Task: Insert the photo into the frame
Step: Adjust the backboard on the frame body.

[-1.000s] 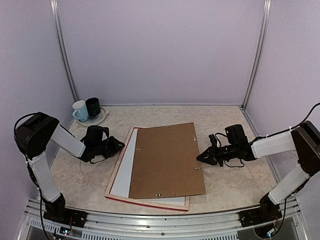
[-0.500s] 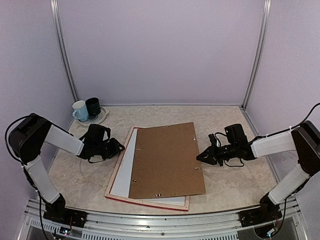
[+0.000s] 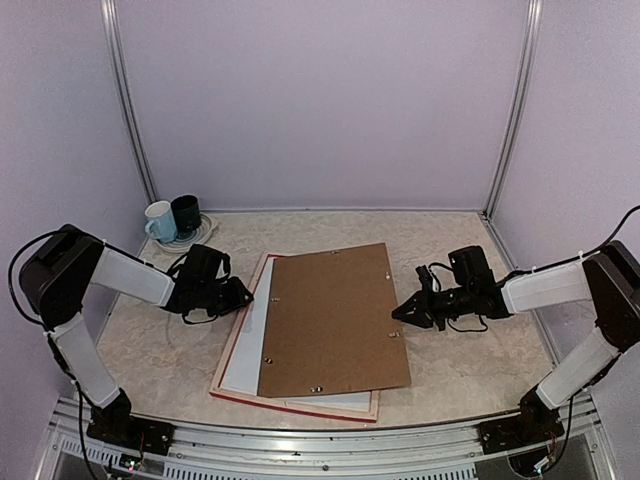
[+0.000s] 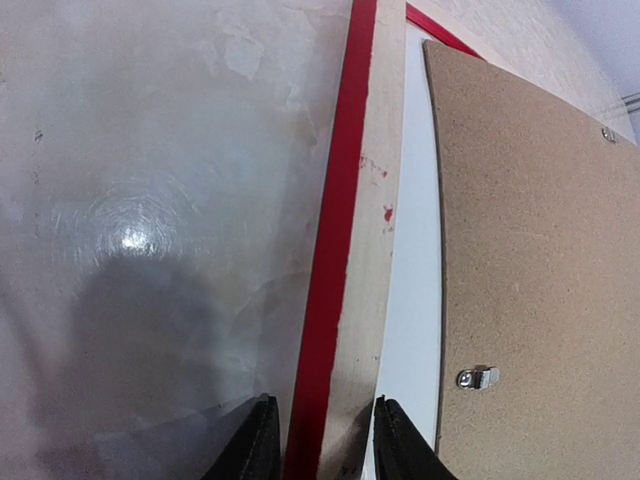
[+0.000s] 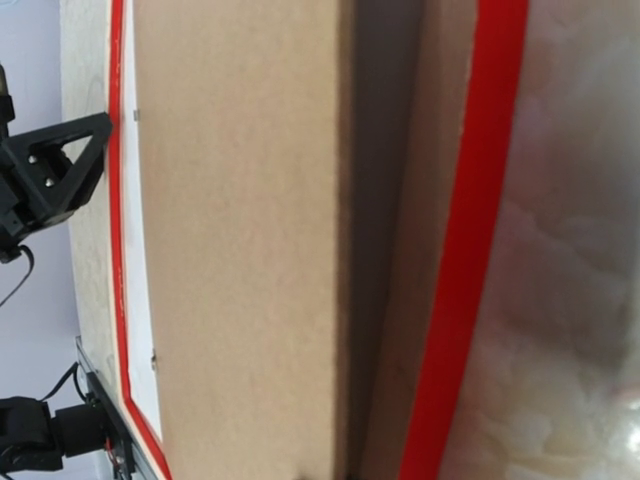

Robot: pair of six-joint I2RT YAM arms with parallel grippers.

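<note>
**Frame face down, board loose on top**

The frame (image 3: pixel 300 407) lies mid-table (image 3: pixel 460 370), back up. I see the photo (image 3: pixel 250 340) inside it, white back showing at left and near. The brown backing board (image 3: pixel 330 320) lies skewed over both. The right gripper (image 3: pixel 398 313) is clenched at the board's right edge. The left gripper (image 4: pixel 320 440) straddles the frame's left rail; I cannot tell if it grips. Two mugs (image 3: pixel 172 220) stand far left.
</note>
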